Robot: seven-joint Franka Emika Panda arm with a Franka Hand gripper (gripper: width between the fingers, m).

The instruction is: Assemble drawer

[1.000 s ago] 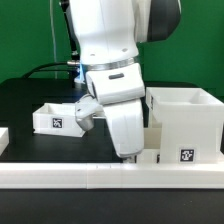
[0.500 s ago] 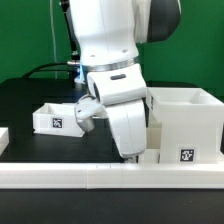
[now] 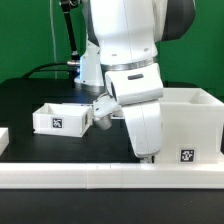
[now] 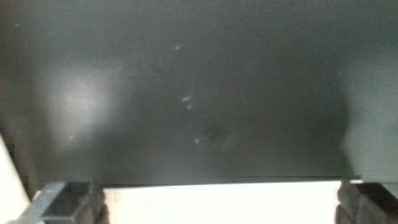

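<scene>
The big white hollow casing of the drawer stands at the exterior view's right, a tag on its front. One small open-top tray with a tag sits at the left on the black table. My gripper hangs low in front of the casing's left part, just above the long white rail. In the wrist view my gripper has its jaws spread wide; its dark fingers stand at the picture's two corners. A white surface fills the span between them; I cannot tell which piece it is. The second tray is not identifiable.
A long low white rail runs along the front of the table. A small white piece shows at the exterior view's far left edge. The arm's body hides the casing's left side. A green wall stands behind.
The arm has shifted toward the exterior view's right, so the gripper now hangs in front of the casing. The tray and casing have not moved.
</scene>
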